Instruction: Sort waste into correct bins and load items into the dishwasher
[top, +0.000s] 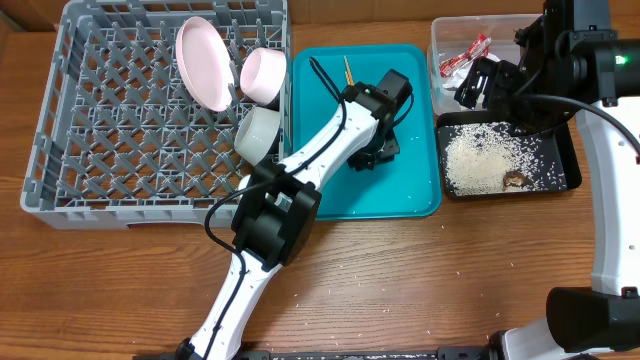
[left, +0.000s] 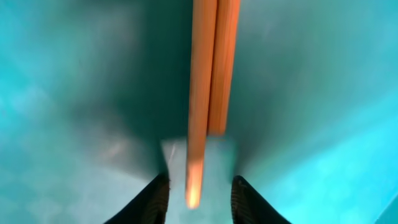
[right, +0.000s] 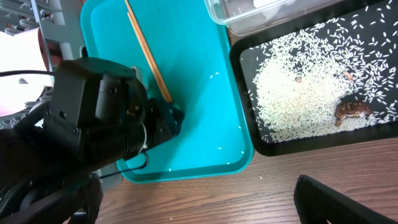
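Note:
The wooden chopsticks (left: 211, 62) lie on the teal tray (top: 410, 190); they also show in the overhead view (top: 347, 68) and the right wrist view (right: 146, 53). My left gripper (left: 199, 193) is low over the tray (top: 375, 150), open, with one chopstick's near end between its fingertips. The grey dish rack (top: 100, 150) holds the plate (top: 205, 62) and one pink and one white bowl (top: 263, 73) (top: 258, 133). My right gripper (right: 196, 193) is open and empty, raised by the bins (top: 478, 85). The clear tub (top: 445, 35) holds the red-and-white wrapper (top: 465, 58). The black tray (top: 565, 150) holds rice (top: 475, 160) and the brown lump (top: 515, 180).
A few rice grains lie on the teal tray (right: 211, 124) and on the wooden table (top: 400, 290) in front of it. The left arm (top: 320, 160) crosses the gap between rack and tray. The cup and the napkin cannot be made out.

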